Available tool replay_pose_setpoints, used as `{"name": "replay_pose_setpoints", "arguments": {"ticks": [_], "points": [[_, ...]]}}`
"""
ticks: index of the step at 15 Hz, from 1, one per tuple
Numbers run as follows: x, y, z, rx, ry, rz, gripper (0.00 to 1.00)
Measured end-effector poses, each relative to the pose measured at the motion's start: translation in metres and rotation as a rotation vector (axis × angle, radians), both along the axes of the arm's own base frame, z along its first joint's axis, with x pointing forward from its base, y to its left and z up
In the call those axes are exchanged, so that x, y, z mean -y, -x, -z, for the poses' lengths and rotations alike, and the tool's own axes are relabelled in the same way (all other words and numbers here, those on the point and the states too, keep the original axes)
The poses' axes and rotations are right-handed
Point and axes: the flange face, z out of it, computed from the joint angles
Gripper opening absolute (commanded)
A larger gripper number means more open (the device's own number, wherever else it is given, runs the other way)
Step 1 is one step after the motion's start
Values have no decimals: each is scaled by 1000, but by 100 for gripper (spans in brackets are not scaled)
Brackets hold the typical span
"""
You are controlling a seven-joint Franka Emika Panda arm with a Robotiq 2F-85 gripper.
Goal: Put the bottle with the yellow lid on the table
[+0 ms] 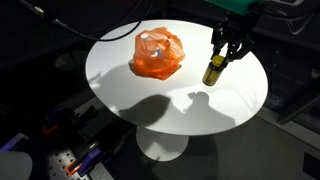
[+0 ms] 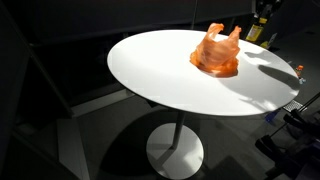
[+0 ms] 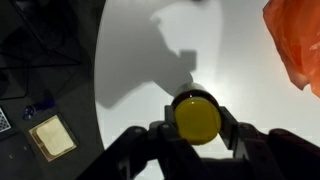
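The bottle [image 1: 213,72] hangs in your end effector [image 1: 224,52], which is closed on it just under the yellow lid [image 3: 197,117]. In the wrist view the lid sits squarely between the two fingers [image 3: 232,130], facing the camera. That puts the bottle's long axis along the end effector's own axis, directly below your grip. In an exterior view it stands close to upright, with its base leaning slightly off vertical.

It sits over the table [image 1: 120,70], near the rim and well apart from the orange bag [image 1: 158,53]. Its shadow [image 1: 205,100] falls clear of the base, so the base is probably above the tabletop rather than resting on it, though the view is too coarse to be sure.

Your arm comes in from above with the wrist pointing down. The coming move is therefore a straight descent onto bare tabletop, and you should square the base before letting go, or the bottle may tip.
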Motion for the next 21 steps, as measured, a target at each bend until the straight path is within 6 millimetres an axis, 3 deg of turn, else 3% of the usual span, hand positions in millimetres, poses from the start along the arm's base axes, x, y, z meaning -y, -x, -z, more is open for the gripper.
{"name": "replay_pose_setpoints", "arguments": {"ticks": [10, 11, 14, 16, 18, 21], "points": [[19, 15, 49, -53, 12, 90, 20], [21, 16, 53, -59, 15, 103, 60], [23, 18, 61, -73, 18, 127, 86], [21, 16, 58, -69, 18, 125, 99], [10, 13, 48, -61, 13, 106, 100], [-29, 6, 17, -72, -26, 29, 100]]}}
